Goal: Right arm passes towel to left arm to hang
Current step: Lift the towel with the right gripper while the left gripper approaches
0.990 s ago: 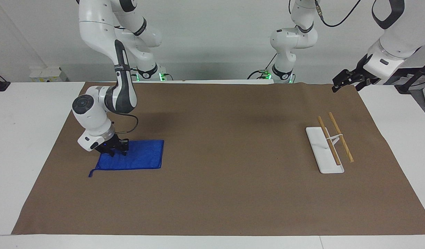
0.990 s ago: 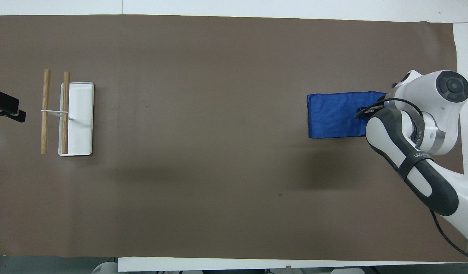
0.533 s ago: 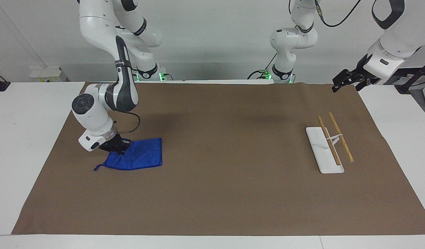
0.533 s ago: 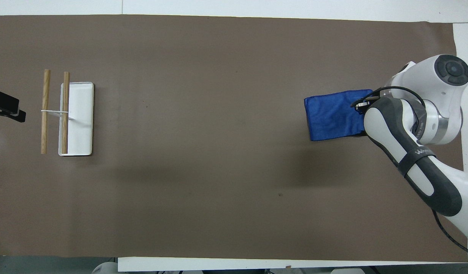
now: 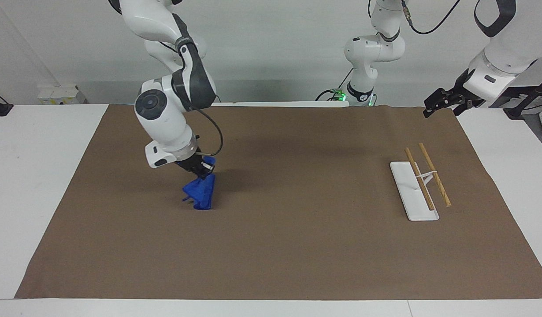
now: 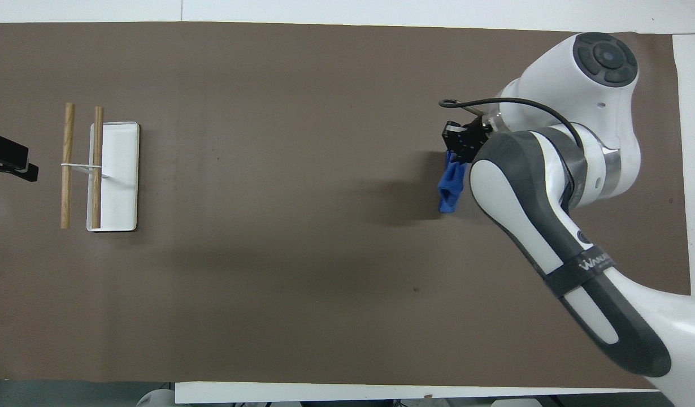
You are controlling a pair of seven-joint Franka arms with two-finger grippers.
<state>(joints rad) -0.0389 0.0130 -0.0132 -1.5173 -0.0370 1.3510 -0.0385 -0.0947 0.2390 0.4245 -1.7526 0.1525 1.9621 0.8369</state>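
My right gripper (image 5: 201, 169) is shut on the top of a blue towel (image 5: 201, 193), which hangs bunched below it, its lower end at or just above the brown mat. In the overhead view the gripper (image 6: 459, 142) and the towel (image 6: 451, 185) show beside the right arm's forearm. My left gripper (image 5: 434, 105) waits in the air over the mat's corner at the left arm's end; only its tip (image 6: 14, 164) shows in the overhead view. The rack (image 5: 425, 178), a white base with two wooden bars, stands toward the left arm's end.
A brown mat (image 5: 280, 246) covers most of the white table. The rack also shows in the overhead view (image 6: 99, 169). The left arm's white base (image 5: 372, 53) stands at the robots' edge of the table.
My right gripper has lifted the towel off the mat and carried it toward the middle of the table. The towel went from lying flat to hanging bunched. The left arm has not moved.
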